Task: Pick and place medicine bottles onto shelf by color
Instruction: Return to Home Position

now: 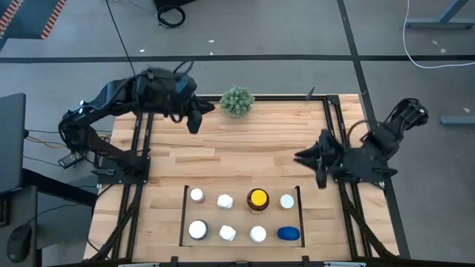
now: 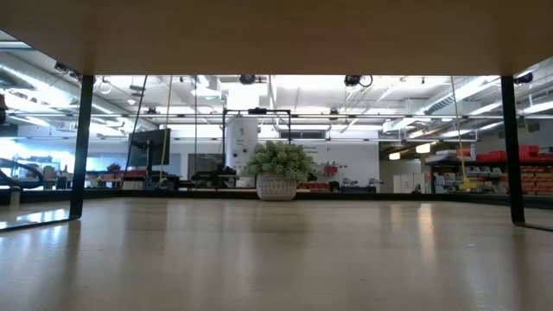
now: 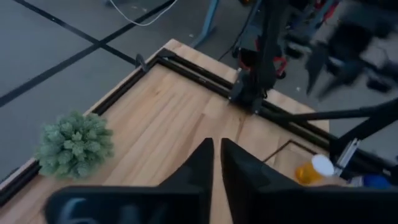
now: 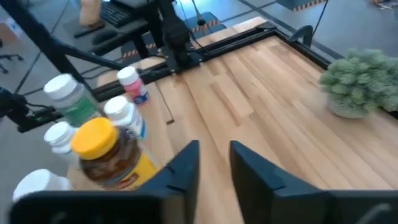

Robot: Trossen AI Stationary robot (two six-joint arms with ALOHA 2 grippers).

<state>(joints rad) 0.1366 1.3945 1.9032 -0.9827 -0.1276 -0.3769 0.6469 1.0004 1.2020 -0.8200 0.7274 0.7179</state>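
Note:
Several medicine bottles stand upright on their bases in two rows on top of the shelf (image 1: pixel 184 215), a raised board on thin black legs at the table's near edge. Among them are the amber bottle with a yellow cap (image 1: pixel 257 199), which also shows in the right wrist view (image 4: pixel 102 152), a blue bottle (image 1: pixel 289 234) and white-capped ones (image 1: pixel 225 201). My left gripper (image 1: pixel 194 127) is shut and empty above the far left of the table, beside the plant ball; it also shows in its wrist view (image 3: pixel 217 149). My right gripper (image 1: pixel 298 156) hovers near the table's right edge, narrowly open and empty, and also shows in its wrist view (image 4: pixel 214 152).
A green spiky plant ball (image 1: pixel 237 101) in a pot stands at the table's far edge, also in the low view (image 2: pixel 276 173). A black frame (image 1: pixel 326 126) runs round the table. Bare wood (image 1: pixel 252 148) lies between the plant and the shelf.

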